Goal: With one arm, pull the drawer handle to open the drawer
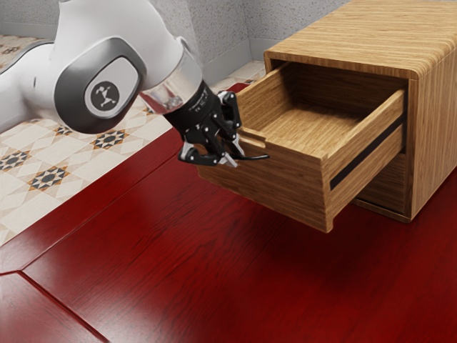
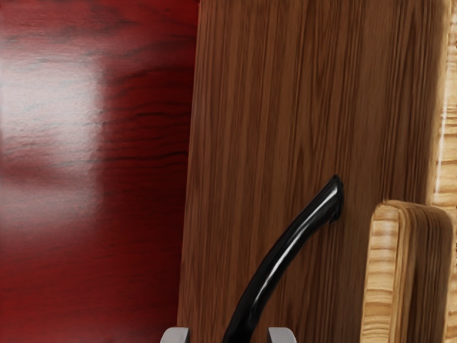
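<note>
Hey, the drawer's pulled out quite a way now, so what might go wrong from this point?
The drawer is already well out of the cabinet. Pulling much further might drag it right out or tip it.
In the wrist view the handle sits between the pincer fingers with a gap on each side, so it may slip free.
The cabinet might also slide on the glossy table.
</note>
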